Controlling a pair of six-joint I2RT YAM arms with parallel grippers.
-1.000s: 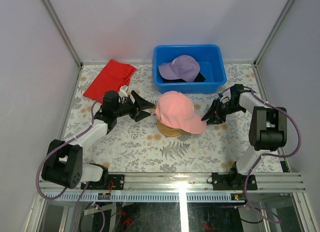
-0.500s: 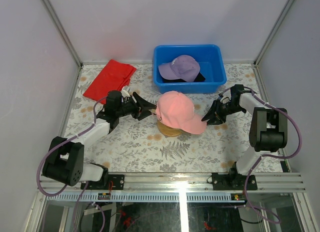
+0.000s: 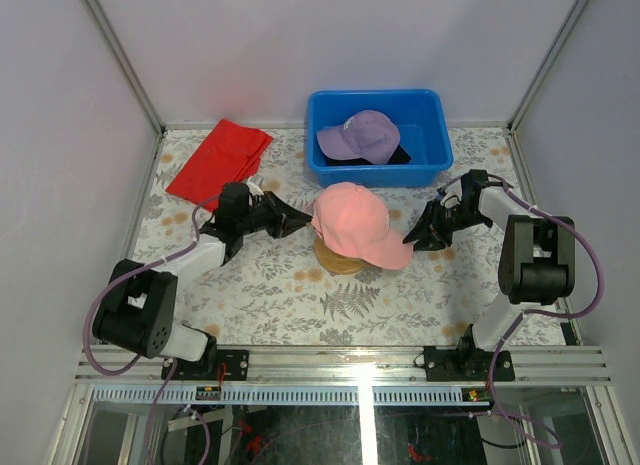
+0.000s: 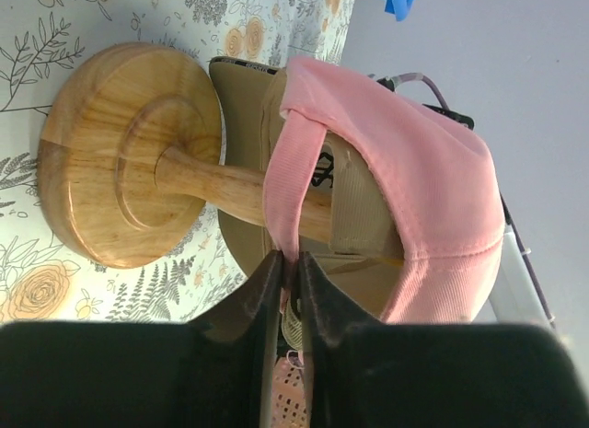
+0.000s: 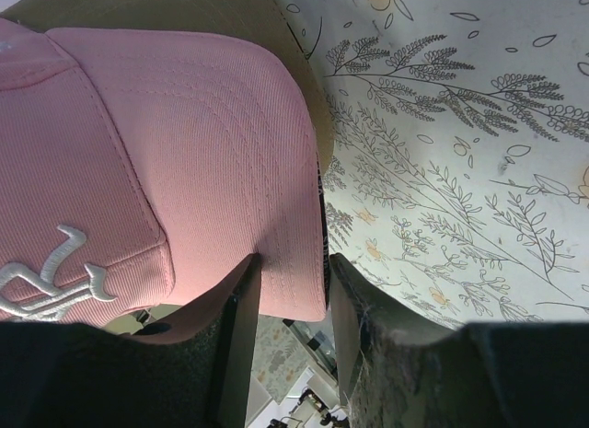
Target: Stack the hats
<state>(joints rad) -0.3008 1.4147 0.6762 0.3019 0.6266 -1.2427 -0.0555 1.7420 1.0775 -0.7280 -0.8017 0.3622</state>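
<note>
Your left claw (image 4: 287,294) is pinched almost shut on the back band of the pink cap (image 3: 352,217), and your right claw (image 5: 290,304) clasps the tip of its brim. That cap sits over the tan cap (image 4: 241,106) on the wooden stand (image 4: 120,161), in the middle of the surface (image 3: 250,285). The purple cap (image 3: 360,133) lies in the blue bin (image 3: 322,115).

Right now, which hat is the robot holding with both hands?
The pink hat, atop the tan hat on the wooden stand. Left gripper pinches its strap, right gripper its brim. The purple hat and black hat lie in the blue bin.
</note>
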